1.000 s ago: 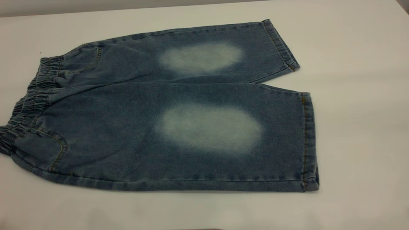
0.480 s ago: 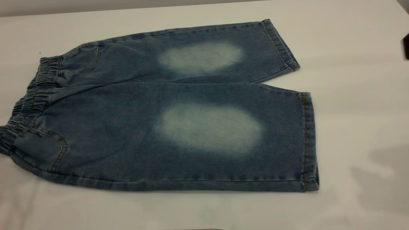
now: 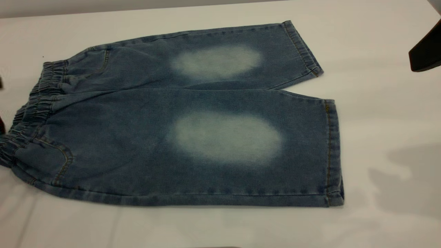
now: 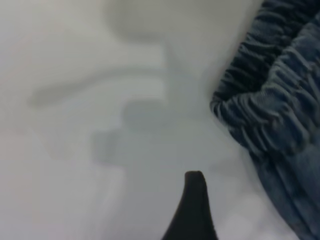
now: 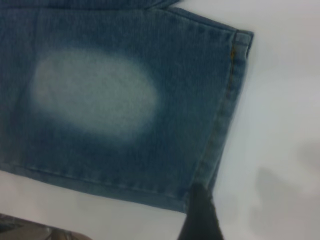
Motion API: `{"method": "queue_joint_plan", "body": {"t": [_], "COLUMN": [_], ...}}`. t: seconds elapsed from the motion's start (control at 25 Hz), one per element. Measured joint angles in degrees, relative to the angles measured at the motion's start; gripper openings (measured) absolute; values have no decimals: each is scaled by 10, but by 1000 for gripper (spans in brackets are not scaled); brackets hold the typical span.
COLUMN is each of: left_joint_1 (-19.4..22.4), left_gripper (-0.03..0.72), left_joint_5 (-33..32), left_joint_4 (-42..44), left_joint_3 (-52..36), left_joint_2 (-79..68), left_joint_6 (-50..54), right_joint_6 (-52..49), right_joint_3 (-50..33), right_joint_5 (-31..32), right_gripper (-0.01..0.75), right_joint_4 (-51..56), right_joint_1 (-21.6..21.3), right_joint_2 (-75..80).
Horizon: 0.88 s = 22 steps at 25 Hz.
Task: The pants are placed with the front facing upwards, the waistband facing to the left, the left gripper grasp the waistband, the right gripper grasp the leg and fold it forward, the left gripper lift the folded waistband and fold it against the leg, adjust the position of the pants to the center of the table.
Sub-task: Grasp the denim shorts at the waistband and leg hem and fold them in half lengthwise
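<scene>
The bench is a plain white surface with a grey band of background along its far edge.

Exterior view: the pants lie flat and unfolded on the bench, front face up, both pale knee patches showing. The waistband sits at the view's left edge; both hems point to the view's right. The long axis runs left to right, with the far leg angled slightly away from the near one. No printed figure is visible on either leg. The right tool enters at the upper right edge as a dark wedge, well apart from the hems; whether it is open or closed cannot be told. Of the left tool, only dark slivers show at the left edge, just beside the waistband.

Left wrist view: one dark fingertip of the left tool hangs above bare bench, near the gathered waistband but not touching it. Its state cannot be told.

Right wrist view: one dark fingertip of the right tool sits close to the near corner of the near leg, at the hem. Nothing is gripped.

Progress, as a judgement: only the layout is done. Both grasps, the lengthwise fold, the waistband-to-leg fold and the centring are left.
</scene>
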State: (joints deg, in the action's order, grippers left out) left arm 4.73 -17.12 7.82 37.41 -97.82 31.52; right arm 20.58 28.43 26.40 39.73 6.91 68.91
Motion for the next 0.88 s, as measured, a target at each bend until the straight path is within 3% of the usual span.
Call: {"method": "queue_joint_plan", "body": {"t": [0.28,0.52,0.72,0.88], "left_joint_1": [0,0,0,0], "left_gripper": [570,559,462,319], "left_joint_5": [69,92,108,120], "left_joint_4": [-2,-5,-7,-11], "left_joint_3": [20,30,31,31], "left_joint_2": [-95,-140,-153,-155], "left_joint_6": [2,2,2,1], "right_joint_6": [0,0,0,0], "right_joint_3": [0,0,0,0], "right_joint_5": [-2,-2,-2,6], "right_gripper": [459,459,459,459], "right_joint_4": [1,2,2,2], "right_joint_1": [0,0,0,0], "right_joint_2": [0,0,0,0]}}
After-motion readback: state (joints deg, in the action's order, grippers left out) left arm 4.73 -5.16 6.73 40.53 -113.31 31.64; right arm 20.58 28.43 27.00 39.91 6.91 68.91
